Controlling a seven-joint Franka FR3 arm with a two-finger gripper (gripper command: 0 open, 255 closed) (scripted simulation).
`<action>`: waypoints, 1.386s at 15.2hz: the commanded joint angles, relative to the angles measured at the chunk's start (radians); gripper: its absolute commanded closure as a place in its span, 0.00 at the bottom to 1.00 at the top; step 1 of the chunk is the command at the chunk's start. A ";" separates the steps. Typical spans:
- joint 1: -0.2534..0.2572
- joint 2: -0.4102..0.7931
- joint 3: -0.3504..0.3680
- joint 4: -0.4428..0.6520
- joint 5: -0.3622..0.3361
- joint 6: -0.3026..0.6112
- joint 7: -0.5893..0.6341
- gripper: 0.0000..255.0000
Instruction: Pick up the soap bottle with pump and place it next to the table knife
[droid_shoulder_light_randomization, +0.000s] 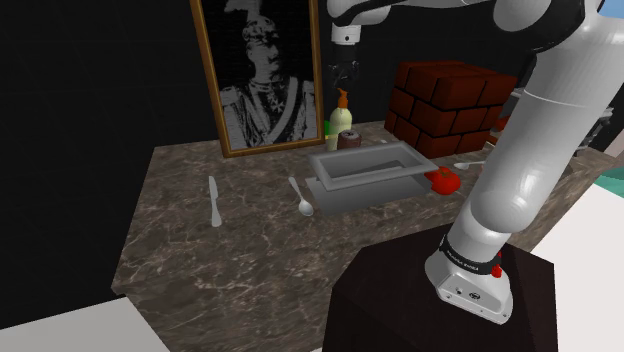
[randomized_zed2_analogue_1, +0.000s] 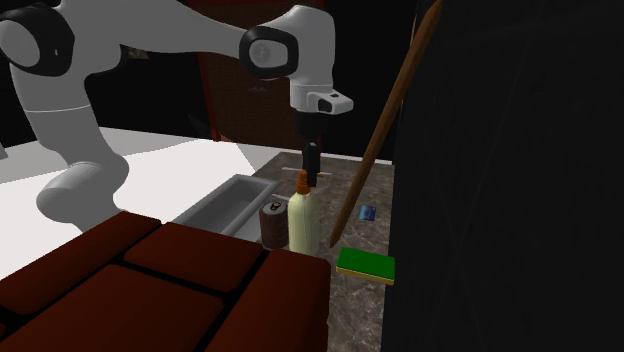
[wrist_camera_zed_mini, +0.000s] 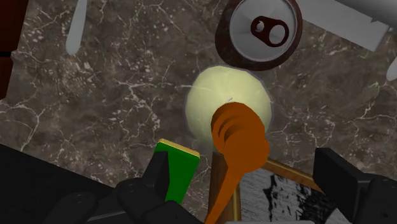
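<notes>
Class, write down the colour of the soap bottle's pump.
Orange. The pump tops the pale yellow soap bottle; the wrist view shows it best.

A framed portrait (droid_shoulder_light_randomization: 262, 75) leans at the back of the marble counter (droid_shoulder_light_randomization: 200, 250), with a brick block (droid_shoulder_light_randomization: 450, 97) further along. A grey tray (droid_shoulder_light_randomization: 372, 170) sits mid-counter, a spoon (droid_shoulder_light_randomization: 300, 195) just beside it, a dark can (wrist_camera_zed_mini: 261, 32) behind, and a green sponge (randomized_zed2_analogue_1: 365, 264) near the frame.
</notes>
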 joint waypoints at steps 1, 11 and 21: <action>0.001 0.000 0.001 -0.025 0.000 0.025 0.001 0.00; 0.001 0.001 0.001 -0.044 0.000 0.046 0.001 1.00; 0.001 0.000 0.001 -0.033 0.000 0.033 0.001 1.00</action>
